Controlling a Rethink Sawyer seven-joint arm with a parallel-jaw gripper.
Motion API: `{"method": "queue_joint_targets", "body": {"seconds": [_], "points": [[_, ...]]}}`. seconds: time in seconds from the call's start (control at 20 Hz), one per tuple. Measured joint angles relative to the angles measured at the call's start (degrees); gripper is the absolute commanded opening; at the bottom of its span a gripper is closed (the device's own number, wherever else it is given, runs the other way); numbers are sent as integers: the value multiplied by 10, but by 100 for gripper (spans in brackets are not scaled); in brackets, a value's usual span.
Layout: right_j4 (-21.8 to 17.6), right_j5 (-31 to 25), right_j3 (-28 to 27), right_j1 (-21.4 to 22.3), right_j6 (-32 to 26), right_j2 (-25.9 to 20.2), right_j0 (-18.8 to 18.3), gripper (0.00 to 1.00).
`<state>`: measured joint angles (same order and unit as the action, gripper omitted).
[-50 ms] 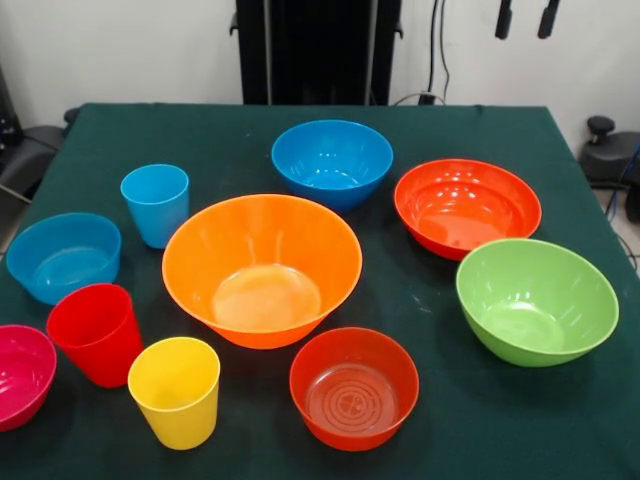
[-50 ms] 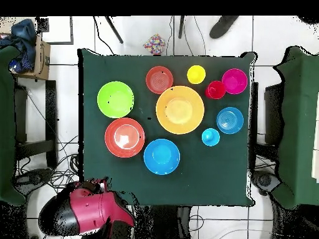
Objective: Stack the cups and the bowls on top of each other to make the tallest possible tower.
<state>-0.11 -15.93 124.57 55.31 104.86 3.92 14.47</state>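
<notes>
Only two dark tips of the gripper (image 1: 526,18) are seen at the top edge, held apart above the counter (image 1: 300,120), nothing between them. The pale orange bowl (image 1: 262,268) sits mid-counter, empty. It is ringed by separate pieces: blue bowl (image 1: 332,163), lime green bowl (image 1: 537,300), yellow cup (image 1: 175,391), red cup (image 1: 96,333). Nothing is stacked.

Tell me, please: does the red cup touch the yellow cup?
No. In the front view the red cup and yellow cup overlap at their rims; in the overhead view the red cup and yellow cup show a plain gap.
</notes>
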Motion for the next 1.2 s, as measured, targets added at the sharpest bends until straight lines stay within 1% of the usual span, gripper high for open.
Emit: {"method": "queue_joint_targets", "body": {"seconds": [0.5,0.8,0.9,1.2], "points": [[0,0,-4,-16,0,15,11,100],[0,5,-12,-39,0,33,22,100],[0,15,-17,-52,0,40,27,100],[0,72,-23,-96,0,57,39,100]]}}
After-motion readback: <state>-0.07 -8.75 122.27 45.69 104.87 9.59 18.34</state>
